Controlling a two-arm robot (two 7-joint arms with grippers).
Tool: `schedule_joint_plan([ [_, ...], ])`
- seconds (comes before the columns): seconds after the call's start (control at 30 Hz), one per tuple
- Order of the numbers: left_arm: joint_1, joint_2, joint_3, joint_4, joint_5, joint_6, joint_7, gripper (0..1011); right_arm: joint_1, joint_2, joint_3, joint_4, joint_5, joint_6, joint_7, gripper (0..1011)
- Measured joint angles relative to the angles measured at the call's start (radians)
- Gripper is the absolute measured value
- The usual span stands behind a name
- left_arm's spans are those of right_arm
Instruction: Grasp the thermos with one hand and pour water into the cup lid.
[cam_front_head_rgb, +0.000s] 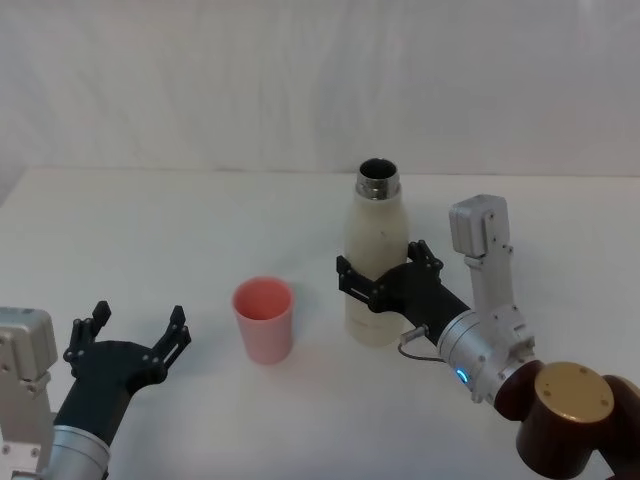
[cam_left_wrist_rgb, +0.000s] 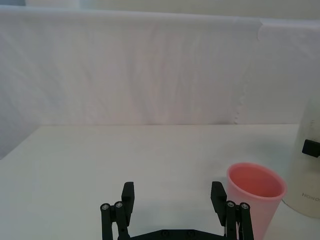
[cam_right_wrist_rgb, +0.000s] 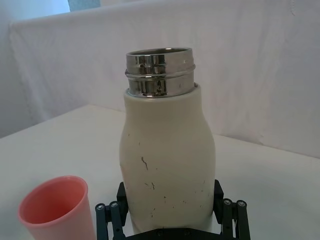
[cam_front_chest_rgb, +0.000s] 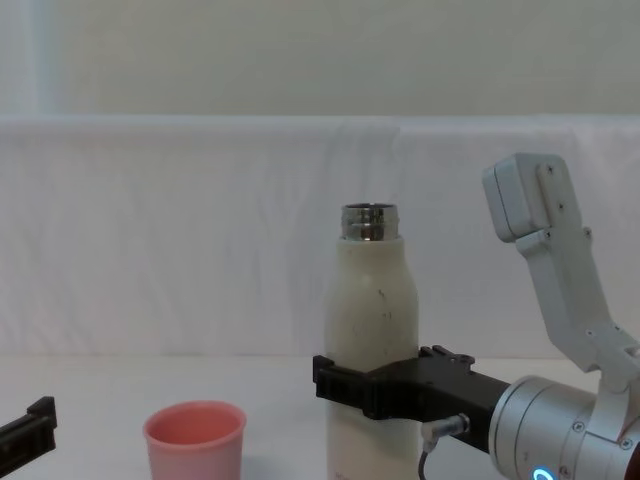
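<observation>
While the cup lid (cam_front_head_rgb: 264, 318) sits empty, right tool (cam_front_head_rgb: 378, 271) grips the thermos (cam_front_head_rgb: 377, 262).

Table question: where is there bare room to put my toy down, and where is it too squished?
Bare table lies behind the pink cup lid, up to the white backdrop, and in front of it. It's crowded between cup lid and thermos, where the right gripper wraps the bottle. The left gripper hangs open beside the cup.

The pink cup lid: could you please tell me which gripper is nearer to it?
Left. The left gripper sits open just to its left; the right gripper straddles the thermos on the cup lid's other side.
</observation>
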Motion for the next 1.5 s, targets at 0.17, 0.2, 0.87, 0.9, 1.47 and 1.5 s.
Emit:
schedule_joint_plan([
  [0.17,0.0,0.0,0.0,0.0,0.0,0.0,0.0,1001,0.001,-0.003,0.0,0.002,-0.001,0.0,-0.003,1000],
  [0.2,0.0,0.0,0.0,0.0,0.0,0.0,0.0,1001,0.001,-0.003,0.0,0.002,-0.001,0.0,-0.003,1000],
  [0.87,0.0,0.0,0.0,0.0,0.0,0.0,0.0,1001,0.008,-0.007,0.003,0.014,-0.002,0.007,-0.004,1000],
  [0.9,0.0,0.0,0.0,0.0,0.0,0.0,0.0,1001,0.008,-0.007,0.003,0.014,-0.002,0.007,-0.004,1000],
  [1.47,0.0,0.0,0.0,0.0,0.0,0.0,0.0,1001,0.008,-0.006,0.003,0.012,-0.003,0.006,-0.003,957],
  [1.5,0.0,0.0,0.0,0.0,0.0,0.0,0.0,1001,0.008,-0.005,0.003,0.012,-0.003,0.006,-0.003,957],
])
